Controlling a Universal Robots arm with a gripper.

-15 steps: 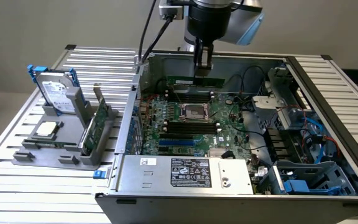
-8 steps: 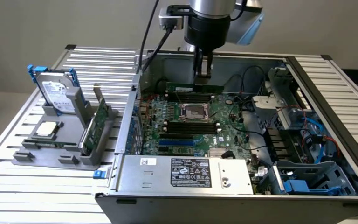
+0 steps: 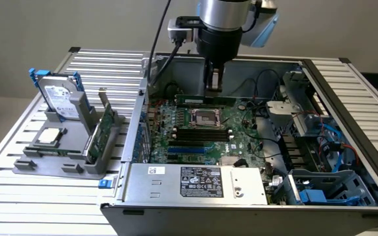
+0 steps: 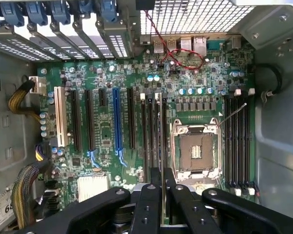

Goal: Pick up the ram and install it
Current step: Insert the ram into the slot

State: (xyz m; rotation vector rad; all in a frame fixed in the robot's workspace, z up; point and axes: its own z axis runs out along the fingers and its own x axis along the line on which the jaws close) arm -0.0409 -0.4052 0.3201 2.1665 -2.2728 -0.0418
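Three parts sit in the grey fixture (image 3: 51, 164) at the exterior view's left, on the slatted surface (image 3: 5, 196): a silver hard drive (image 3: 61, 101) with blue rails, a tall expansion card (image 3: 104, 130) and a flat square chip (image 3: 49, 137). The drive and the card stand on edge in their own pockets, presumably so that a top edge is presented for a grasp from above.

Centre: the open computer case (image 3: 175, 189) lies on its side, so the motherboard (image 3: 245, 135) faces up and its slots can be reached straight from above. The claw (image 3: 213, 87) hangs vertically over the board's far edge, just behind the CPU socket (image 3: 206, 118). Its fingers (image 4: 150, 207) stand narrow, clamped on the top edge of the ram (image 3: 199, 101). The ram is upright, with its long axis parallel to the slot beneath it. In the wrist view it appears edge-on, in line with a slot beside the socket. Whether it is seated cannot be told. The dark slots (image 3: 202, 132) on the socket's near side look empty.

Right: the drive cage (image 3: 327, 189) and blue cables (image 3: 336, 135) lie well apart from the claw.
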